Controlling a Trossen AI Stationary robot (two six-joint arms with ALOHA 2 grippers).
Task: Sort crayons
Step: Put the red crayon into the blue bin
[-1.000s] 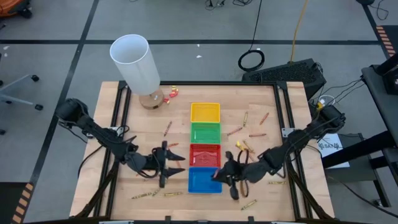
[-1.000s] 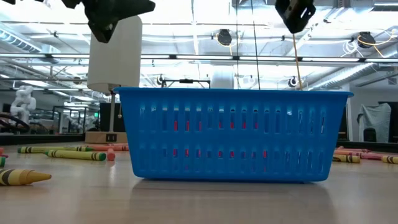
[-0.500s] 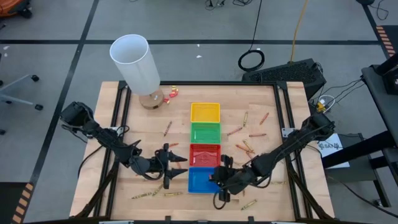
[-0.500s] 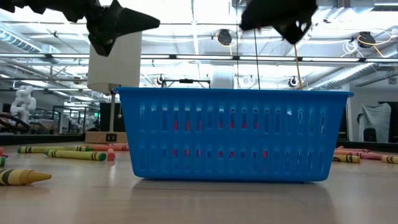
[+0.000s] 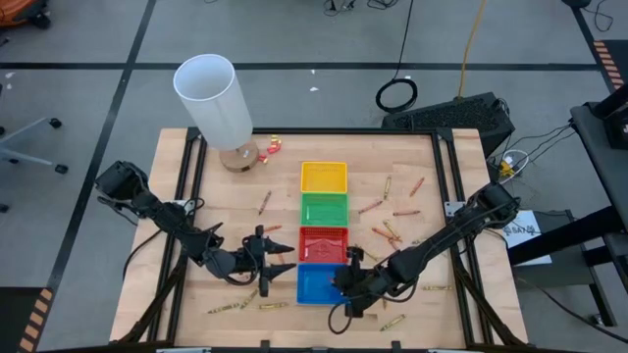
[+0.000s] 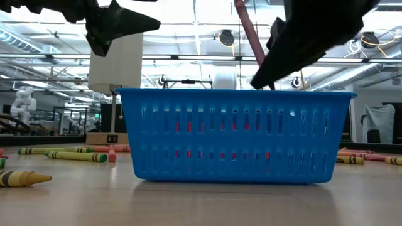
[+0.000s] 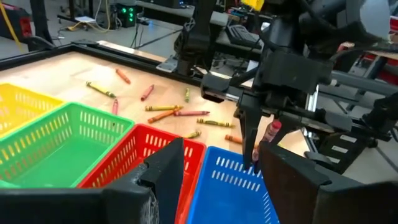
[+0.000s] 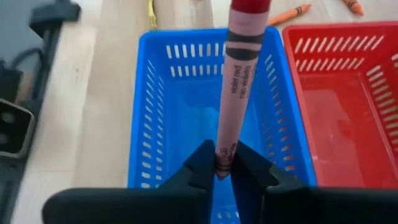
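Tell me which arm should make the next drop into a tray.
The right arm. Its gripper is shut on a pinkish-red paper-wrapped crayon over the blue slotted plastic tray. The left gripper hangs open and empty beside the trays.

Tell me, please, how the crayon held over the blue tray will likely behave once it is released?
Round and paper-wrapped, the crayon probably rolls if dropped flat. The right gripper pinches only its end, so it may pivot. The blue tray walls should contain it.
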